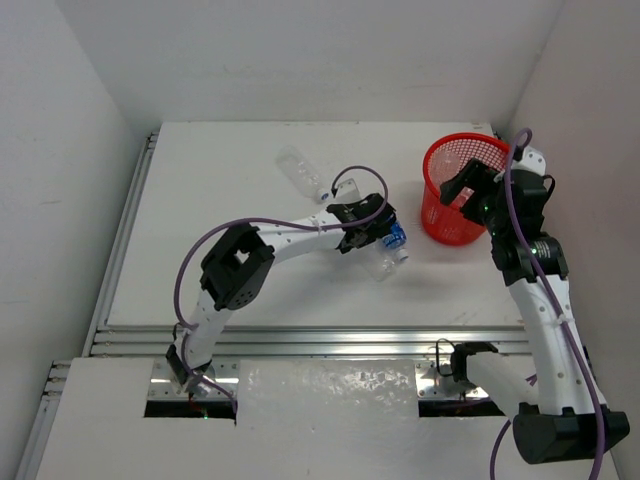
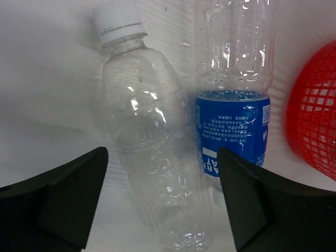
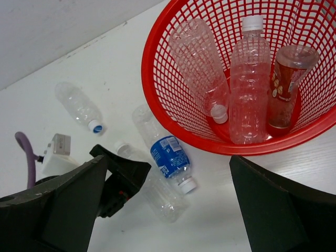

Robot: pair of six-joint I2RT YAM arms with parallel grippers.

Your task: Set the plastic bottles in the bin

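Top external: shows white bench (image 1: 220, 190) with red mesh bin (image 1: 438, 220) upright at far right. Places lone clear bottle (image 1: 300, 172) on its side toward the back, near centre and well apart from bin. Puts left arm reaching in to mid-bench, right arm raised over bin.

Left wrist: shows left tool (image 2: 163, 152) spread apart, straddling white-capped clear bottle (image 2: 147, 147) that lies flat on bench, cap end away from the wrist. Cannot tell whether either finger touches it. Finds blue-labelled bottle (image 2: 233, 126) just beside it, roughly parallel, close by one finger. Catches bin's lattice wall at right edge of view, near both bottles.

Right wrist: shows right tool (image 3: 168, 160) spread wide, gripping nothing, hanging above bench beside bin's rim. Counts three bottles inside bin:
- inverted clear bottle (image 3: 199, 63), white cap down
- upright clear bottle (image 3: 251, 79), white cap up
- red-labelled bottle (image 3: 286, 89), leaning on wall, cap hidden

Counts three more outside on bench. Reads a blue cap on the lone one and a white cap on the blue-labelled one, which lies near bin's outer wall.
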